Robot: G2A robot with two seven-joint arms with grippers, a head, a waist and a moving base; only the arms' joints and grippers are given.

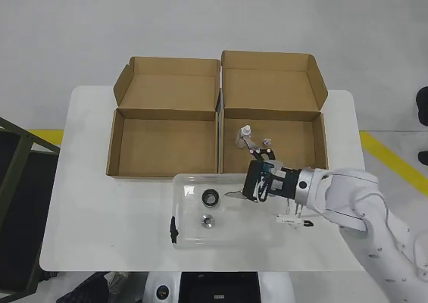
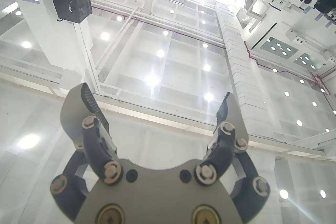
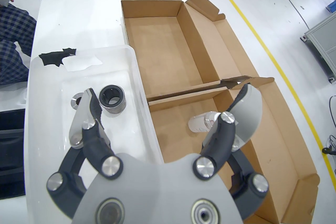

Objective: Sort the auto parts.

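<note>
Where the white round-cornered table fills the middle of the top view, two open brown cardboard boxes stand side by side at its upper centre. These are the left box and the right box. The right box holds a white bottle-shaped plastic part and a small grey part in its left half. Below the boxes, close against their lower walls, lies a clear plastic tray.

Right gripper: jaws spread, holding nothing, over the seam between tray and right box. Left gripper: jaws spread, holding nothing, aimed at the ceiling.

In the tray's left half sit a short steel sleeve with a black liner and, below it, a small flat steel ring, near each other but apart.

Judged step: fetching the next part. The sleeve lies nearer the right gripper. It is best approached from above, with the jaws straddling its round wall and closing only once low, clear of the tray rim and the ring.
</note>
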